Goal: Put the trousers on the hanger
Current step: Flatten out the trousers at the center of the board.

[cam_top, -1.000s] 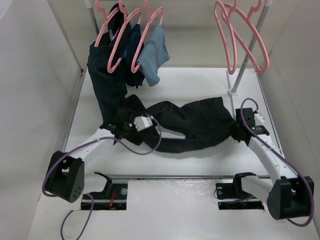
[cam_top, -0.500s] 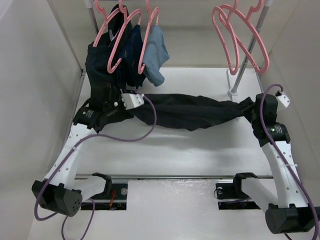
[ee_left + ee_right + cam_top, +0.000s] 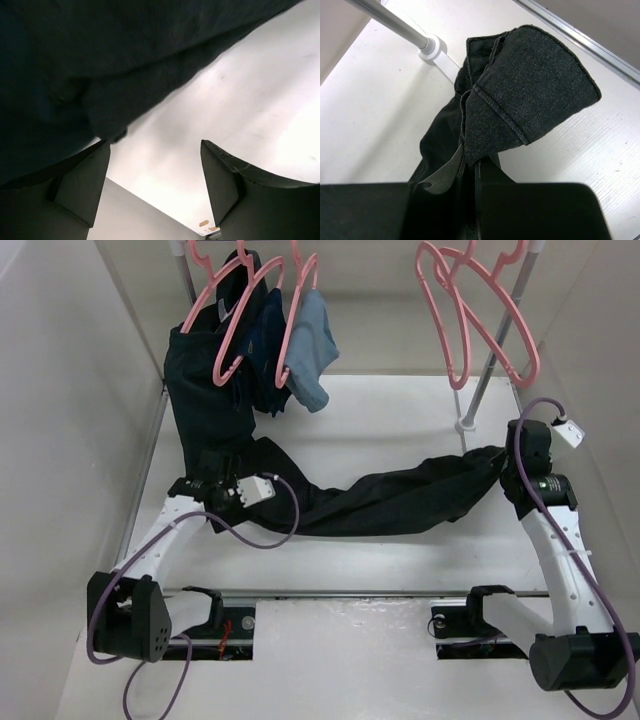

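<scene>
Left end effector (image 3: pixel 155 150) has dropped back from the rail, fingers spread, gripping nothing; right end effector (image 3: pixel 470 192) pinches one trousers (image 3: pixel 400 500) end; the fabric now sags onto the surface (image 3: pixel 400 425); hanger (image 3: pixel 524 365) bare; a regrasp is probably required.

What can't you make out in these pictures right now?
- Top view: the pink hangers' hooks, cut off by the upper edge.
- Top view: the left gripper fingers, lost against the black trousers.
- Right wrist view: the right gripper fingertips, buried in clamped fabric.
- Left wrist view: blurred dark cloth; which garment is unclear.
</scene>
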`<act>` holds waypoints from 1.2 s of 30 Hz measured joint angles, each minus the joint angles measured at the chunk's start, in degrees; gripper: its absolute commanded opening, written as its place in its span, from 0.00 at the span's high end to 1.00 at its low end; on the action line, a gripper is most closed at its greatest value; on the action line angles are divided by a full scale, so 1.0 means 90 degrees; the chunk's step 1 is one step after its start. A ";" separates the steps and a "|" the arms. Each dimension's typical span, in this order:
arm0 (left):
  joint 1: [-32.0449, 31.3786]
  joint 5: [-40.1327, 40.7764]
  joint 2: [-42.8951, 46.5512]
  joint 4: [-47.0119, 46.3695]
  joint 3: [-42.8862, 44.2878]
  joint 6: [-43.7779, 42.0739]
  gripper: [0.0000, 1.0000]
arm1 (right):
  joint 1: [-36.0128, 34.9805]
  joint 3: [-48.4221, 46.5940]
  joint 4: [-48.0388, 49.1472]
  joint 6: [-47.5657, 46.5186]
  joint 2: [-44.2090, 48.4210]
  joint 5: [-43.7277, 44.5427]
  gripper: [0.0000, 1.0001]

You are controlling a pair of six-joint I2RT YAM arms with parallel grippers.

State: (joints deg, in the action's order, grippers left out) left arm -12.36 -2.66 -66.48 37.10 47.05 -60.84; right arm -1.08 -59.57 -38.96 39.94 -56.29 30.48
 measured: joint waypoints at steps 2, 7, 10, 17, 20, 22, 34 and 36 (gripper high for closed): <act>0.0233 0.0342 0.0000 -0.0532 -0.0537 -0.0095 0.30 | 0.0000 -0.0010 0.0010 -0.0063 -0.0022 -0.0012 1.00; 0.0420 0.0828 -0.0075 -0.1766 -0.1430 -0.0189 0.29 | 0.0005 -0.0012 0.0056 -0.0175 -0.0058 -0.0085 1.00; 0.0481 0.0986 -0.0357 -0.2577 -0.1440 -0.0131 0.32 | 0.0041 -0.0012 0.0058 -0.0226 -0.0066 -0.0109 1.00; 0.0704 0.1192 -0.0942 -0.3704 -0.1438 0.0129 1.00 | 0.0143 -0.0010 0.0073 -0.0294 -0.0063 -0.0231 1.00; 0.0806 0.1149 -0.0884 -0.3769 -0.1396 0.0238 1.00 | 0.0228 -0.0012 0.0141 -0.0369 -0.0109 -0.0347 1.00; 0.1003 0.1110 -0.0794 -0.3577 -0.1202 0.0277 1.00 | 0.0304 -0.0075 0.0163 -0.0440 -0.0236 -0.0478 1.00; 0.2108 0.2096 0.0595 -0.1421 0.0925 -0.0585 1.00 | 0.0559 0.0090 0.0440 0.0049 0.0512 -0.1039 1.00; 0.2110 0.2322 0.0835 -0.1180 0.0408 -0.0610 1.00 | 0.0597 0.0843 0.0488 0.0362 0.1081 -0.1129 1.00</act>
State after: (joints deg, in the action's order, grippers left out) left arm 6.63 18.24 -58.96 26.48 50.72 -66.32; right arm 4.29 -51.99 -34.57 43.20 -46.57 20.32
